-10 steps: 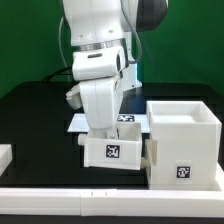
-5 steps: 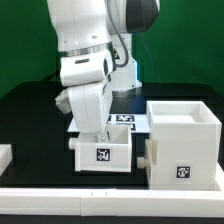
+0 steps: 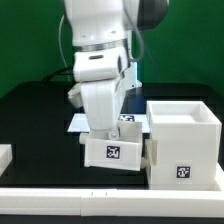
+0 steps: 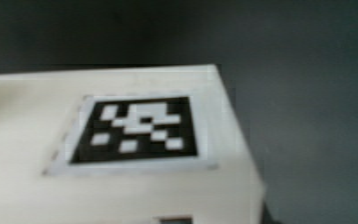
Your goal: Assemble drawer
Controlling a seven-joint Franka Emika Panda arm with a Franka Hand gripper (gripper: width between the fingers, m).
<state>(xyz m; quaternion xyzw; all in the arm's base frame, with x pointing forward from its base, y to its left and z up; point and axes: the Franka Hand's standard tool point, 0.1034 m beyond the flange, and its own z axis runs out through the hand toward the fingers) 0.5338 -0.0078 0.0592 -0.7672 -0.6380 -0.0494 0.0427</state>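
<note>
Fingers [image 3: 108, 133] grip small white boxy tray [image 3: 114, 152], tilted beside cube-shaped plastic casing [image 3: 183, 142].

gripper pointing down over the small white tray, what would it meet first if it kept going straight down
Most likely the small white plastic tray with the black-and-white tag, which sits directly under the gripper; the wrist view is about half filled by a tagged white surface. The fingers are hidden, so contact may already exist.

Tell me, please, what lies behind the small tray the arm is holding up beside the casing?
Behind the tray, the marker board lies flat on the black table. Only its far edge and one tag show; the tray and arm cover the rest. The casing stands beside it.
</note>
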